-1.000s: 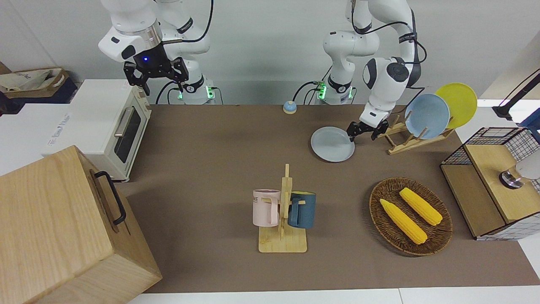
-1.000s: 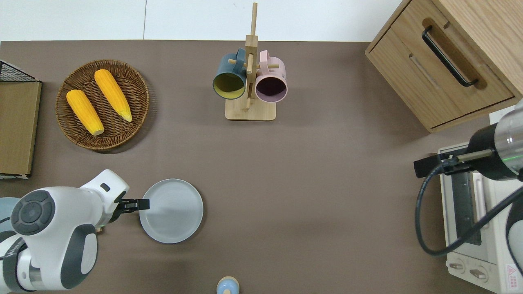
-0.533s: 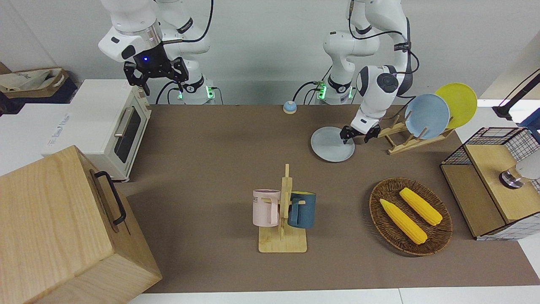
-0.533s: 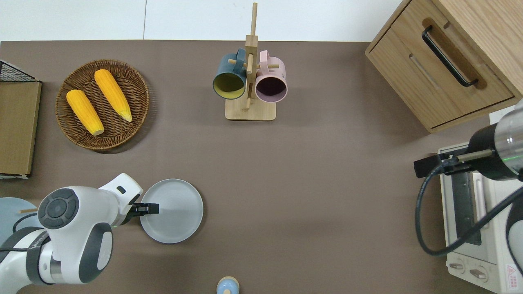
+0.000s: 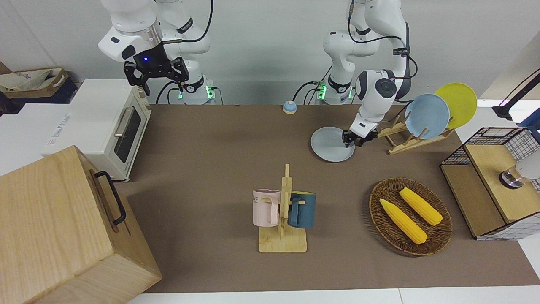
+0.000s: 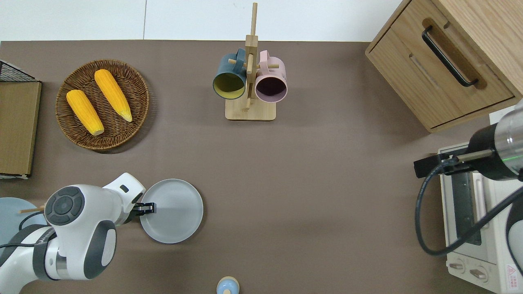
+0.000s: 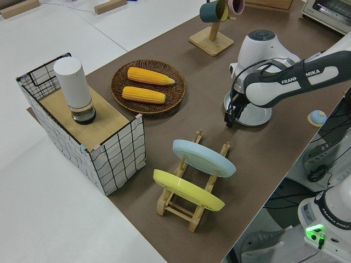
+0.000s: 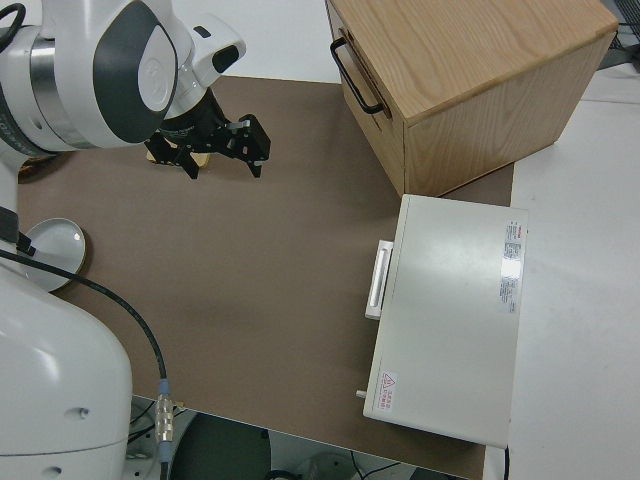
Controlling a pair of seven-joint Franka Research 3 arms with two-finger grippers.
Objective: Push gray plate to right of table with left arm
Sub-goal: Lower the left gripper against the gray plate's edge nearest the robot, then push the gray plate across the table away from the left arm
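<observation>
The gray plate (image 5: 331,145) lies flat on the brown table (image 5: 219,160), toward the left arm's end and near the robots. It also shows in the overhead view (image 6: 175,212), in the left side view (image 7: 256,115) and at the edge of the right side view (image 8: 55,250). My left gripper (image 5: 353,140) is low at the plate's rim on the side toward the dish rack; in the overhead view (image 6: 149,208) its tip reaches just over that rim. The left side view (image 7: 231,116) shows it pointing down beside the plate. My right arm is parked with its gripper (image 5: 156,78) open and empty.
A wooden rack (image 5: 405,139) with a sky-blue plate (image 5: 427,116) and a yellow plate (image 5: 457,103) stands beside the left gripper. A basket of corn (image 5: 411,215), a mug stand (image 5: 283,211), a bell (image 5: 289,107), a toaster oven (image 5: 114,126) and a wooden cabinet (image 5: 63,228) share the table.
The left arm swung toward the plate and lowered; its gripper went from beside the rim to just over it. The plate has not visibly moved. The right arm stayed still.
</observation>
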